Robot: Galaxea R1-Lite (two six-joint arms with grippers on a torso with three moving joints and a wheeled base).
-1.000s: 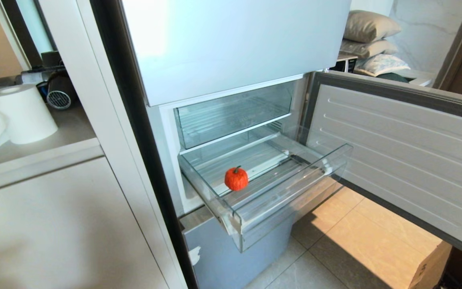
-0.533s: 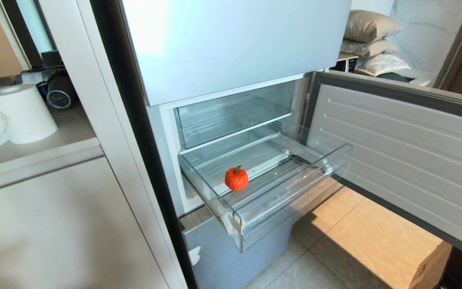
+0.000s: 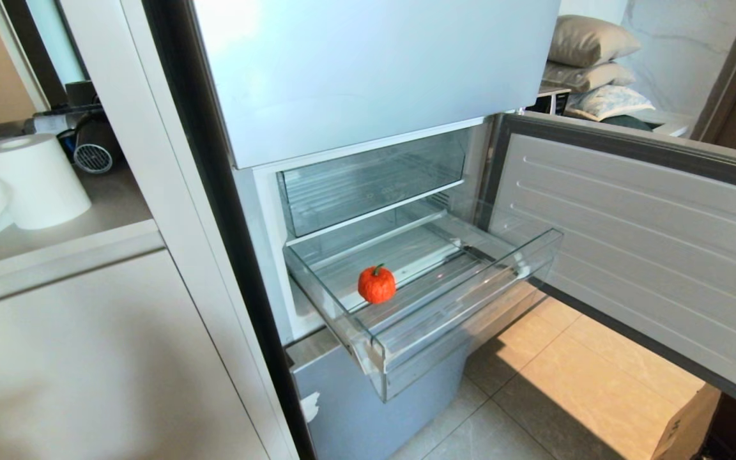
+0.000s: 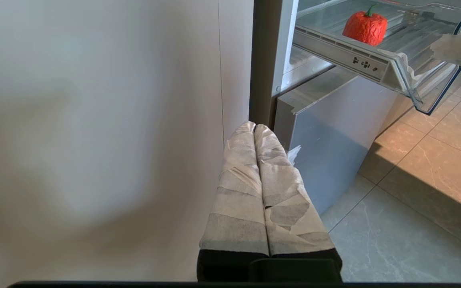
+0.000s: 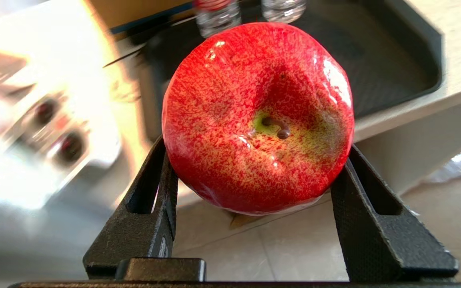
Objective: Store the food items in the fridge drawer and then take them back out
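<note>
A small red pumpkin point(image 3: 377, 284) sits in the pulled-out clear fridge drawer point(image 3: 464, 306), near its left side; the right end effector point(image 5: 254, 192), off by a sink, clamps a red apple point(image 5: 257, 118); the left end effector point(image 4: 254, 132), fingers pressed together and empty, hangs low beside the fridge.

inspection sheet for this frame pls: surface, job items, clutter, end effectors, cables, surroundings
Surface: fridge drawer pulled out, clear, ribbed floor.
Job's things: pumpkin piece sits in the drawer near its left side; apple held, away from the fridge.
Clutter: paper towel roll on the counter at left.
End effectors: left end effector shut, empty, low beside the fridge; right end effector clamped on the apple.
Cables: nothing seen.
Surroundings: fridge door open at right; tiled floor; pillows behind.
</note>
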